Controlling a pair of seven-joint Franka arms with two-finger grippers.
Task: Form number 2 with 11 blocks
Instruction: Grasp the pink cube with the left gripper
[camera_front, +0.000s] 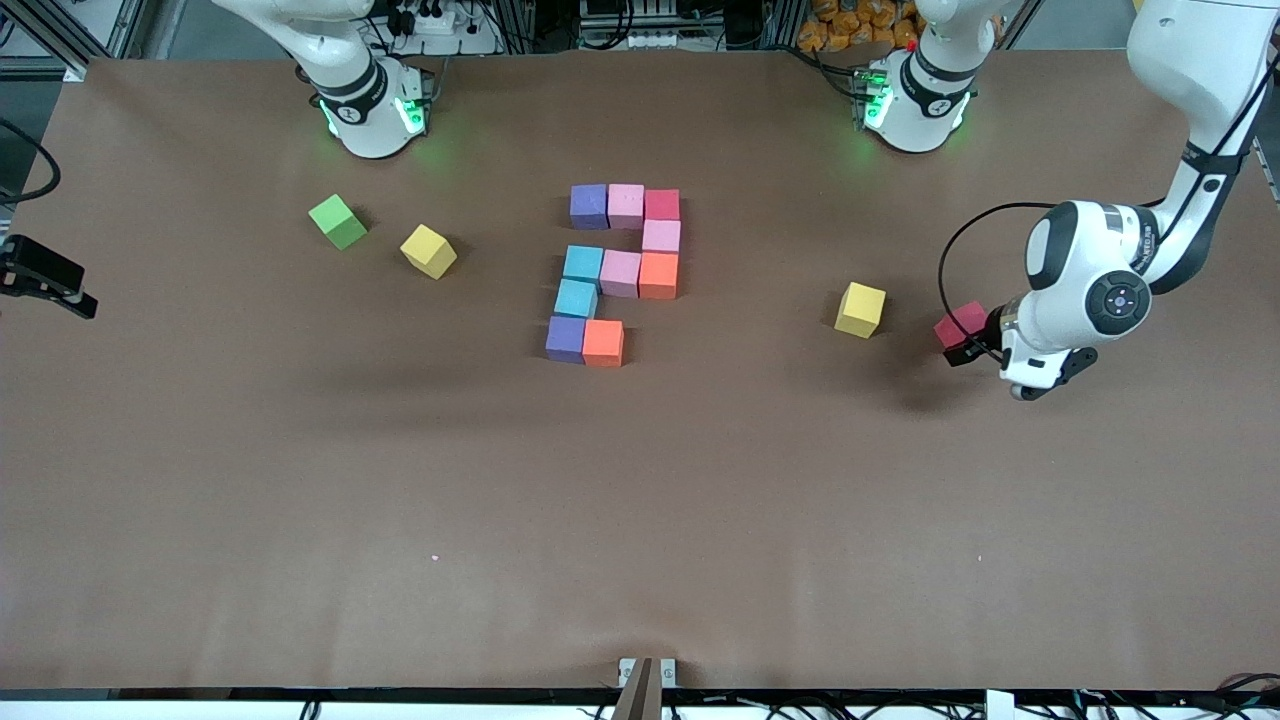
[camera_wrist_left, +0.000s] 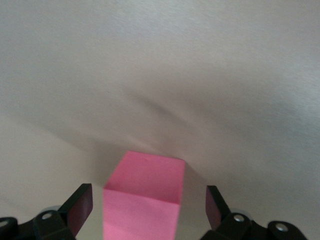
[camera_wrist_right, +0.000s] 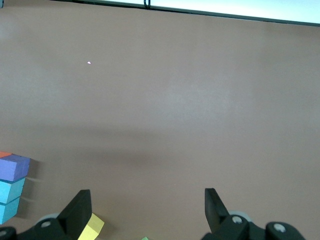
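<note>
Ten small matte foam cubes (camera_front: 620, 272) are sitting together mid-worktop (camera_front: 300, 480), forming most of a numeral 2: purple, pink and red across the row nearest the robots, then pink, a blue-pink-orange row, another blue, and purple with orange nearest the front camera. The eleventh, a red foam cube (camera_front: 960, 324), is lying toward the left arm's end, and the left tool (camera_front: 968, 345) is straddling it with fingers (camera_wrist_left: 80, 206) spread wide, apparently not touching its sides; the wrist view renders it pink (camera_wrist_left: 144, 197). The right tool (camera_wrist_right: 145, 210) is waiting, also fully spread and holding nothing, high above a bare stretch of worktop far from the numeral.
</note>
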